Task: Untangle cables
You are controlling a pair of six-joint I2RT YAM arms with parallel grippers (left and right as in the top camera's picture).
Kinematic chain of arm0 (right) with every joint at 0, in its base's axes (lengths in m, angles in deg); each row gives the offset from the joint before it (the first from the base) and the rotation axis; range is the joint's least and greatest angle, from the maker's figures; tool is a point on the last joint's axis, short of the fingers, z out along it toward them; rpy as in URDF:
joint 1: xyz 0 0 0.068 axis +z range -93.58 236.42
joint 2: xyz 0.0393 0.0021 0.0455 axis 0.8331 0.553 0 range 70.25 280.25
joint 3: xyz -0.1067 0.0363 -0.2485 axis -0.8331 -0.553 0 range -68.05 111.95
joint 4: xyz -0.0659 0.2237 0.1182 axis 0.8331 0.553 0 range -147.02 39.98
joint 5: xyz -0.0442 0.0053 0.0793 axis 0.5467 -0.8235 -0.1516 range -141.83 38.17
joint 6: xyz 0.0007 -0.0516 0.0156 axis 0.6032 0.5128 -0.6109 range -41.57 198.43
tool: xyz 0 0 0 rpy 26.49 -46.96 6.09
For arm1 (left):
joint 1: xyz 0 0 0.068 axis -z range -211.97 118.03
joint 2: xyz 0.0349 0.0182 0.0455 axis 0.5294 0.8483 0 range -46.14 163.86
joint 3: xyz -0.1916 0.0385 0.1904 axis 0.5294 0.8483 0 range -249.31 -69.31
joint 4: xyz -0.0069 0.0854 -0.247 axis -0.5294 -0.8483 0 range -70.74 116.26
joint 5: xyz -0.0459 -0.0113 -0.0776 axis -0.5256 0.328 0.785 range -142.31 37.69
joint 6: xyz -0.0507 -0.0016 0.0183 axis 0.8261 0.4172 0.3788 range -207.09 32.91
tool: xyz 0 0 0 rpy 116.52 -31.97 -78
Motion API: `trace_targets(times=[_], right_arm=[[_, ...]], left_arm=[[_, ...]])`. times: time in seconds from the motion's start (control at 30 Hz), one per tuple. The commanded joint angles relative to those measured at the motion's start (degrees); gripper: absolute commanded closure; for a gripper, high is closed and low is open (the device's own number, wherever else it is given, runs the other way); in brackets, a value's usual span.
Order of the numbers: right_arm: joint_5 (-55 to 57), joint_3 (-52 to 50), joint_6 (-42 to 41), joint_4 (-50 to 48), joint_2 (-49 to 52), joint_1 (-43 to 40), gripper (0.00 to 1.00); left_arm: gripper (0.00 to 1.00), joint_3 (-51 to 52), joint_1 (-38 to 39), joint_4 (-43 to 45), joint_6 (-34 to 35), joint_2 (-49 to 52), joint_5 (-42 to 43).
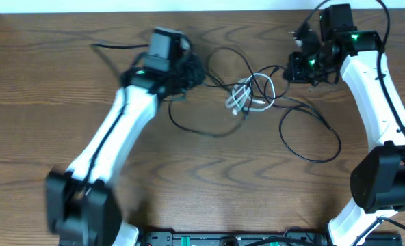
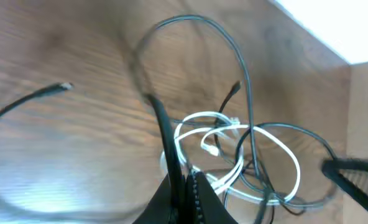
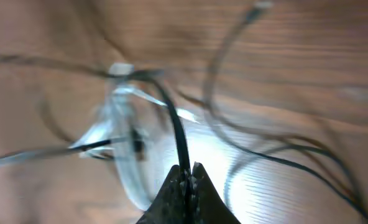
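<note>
The cables [image 1: 250, 96] lie at the far middle of the table [image 1: 189, 178]: thin black cords looping loosely around a small bunched white cord [image 1: 241, 100]. The spread runs left to right, and one wide black loop sags nearward at the right. The left gripper [image 2: 185, 178] is clamped on a black strand, and the right gripper [image 3: 189, 170] pinches another.

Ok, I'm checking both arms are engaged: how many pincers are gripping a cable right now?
2. The left pincer is shut on a black cable left of the white cord; the right pincer is shut on a black strand right of it. Neither is hidden.
</note>
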Motion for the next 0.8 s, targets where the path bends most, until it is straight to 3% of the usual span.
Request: trace_targets(times=[0.0,0.37,0.77], right_arm=[[12.1,-0.4,-6.0,0.0,-0.4,-0.6,0.99],[17.7,-3.7,-6.6,0.1,1.9,-2.1,0.99],[20.8,-5.4,-7.4,2.2,9.0,-5.5,0.99]], left_arm=[[0.93,-1.0,-3.0,-3.0,-5.4,-6.7,-4.9],[0.93,-1.0,-20.8,-9.1,-9.6,-20.7,-9.1],[0.93,-1.0,-39.8,-17.9,-16.9,-20.8,-9.2]])
